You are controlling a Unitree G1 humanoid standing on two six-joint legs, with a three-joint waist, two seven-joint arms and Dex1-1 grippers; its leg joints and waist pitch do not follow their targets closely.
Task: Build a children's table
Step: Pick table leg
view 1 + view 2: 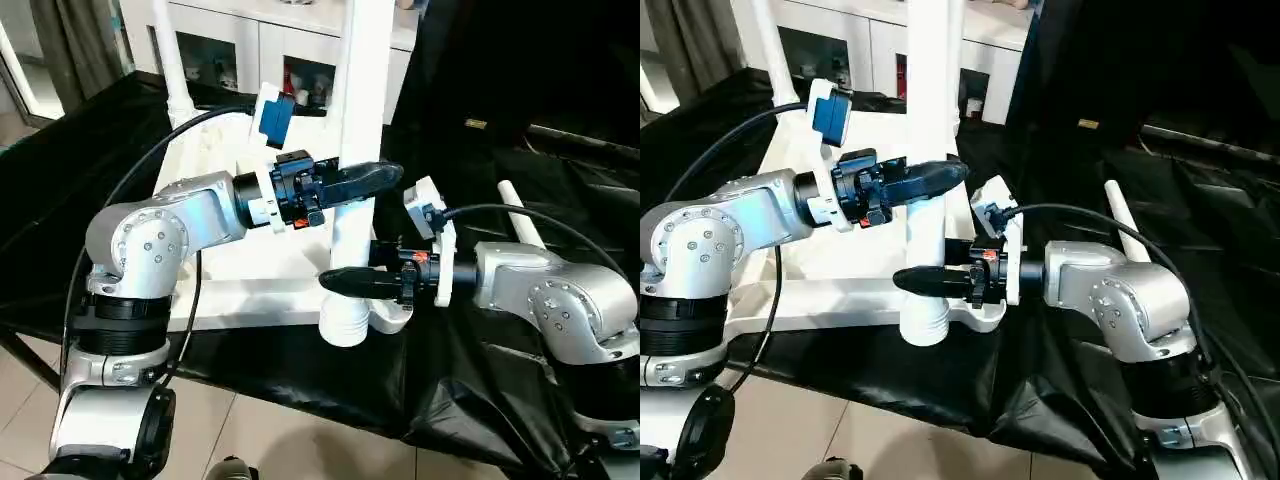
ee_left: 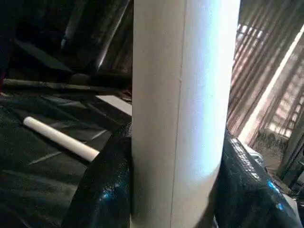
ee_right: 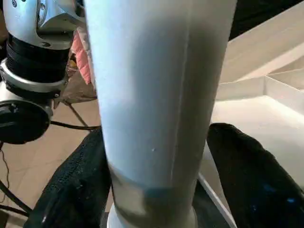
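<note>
The white table top (image 1: 250, 270) lies underside up on a black-covered bench. A white leg (image 1: 360, 100) stands upright at its near right corner. The leg's ribbed lower end (image 1: 345, 325) is bare, just beside the round corner socket (image 1: 388, 318). My left gripper (image 1: 375, 180) is shut on the leg at mid height, and both black fingers (image 2: 104, 190) press its sides. My right gripper (image 1: 335, 281) sits lower around the same leg (image 3: 156, 95). Its jaws are open, with one finger (image 3: 76, 190) against the tube and the other finger (image 3: 247, 175) standing off it.
A second leg (image 1: 170, 50) stands upright at the top's far left corner. A loose leg (image 1: 522, 225) lies on the black cloth to the right. Behind the bench stands a white cabinet (image 1: 290, 50). The bench's near edge runs just below the grippers, with floor beyond it.
</note>
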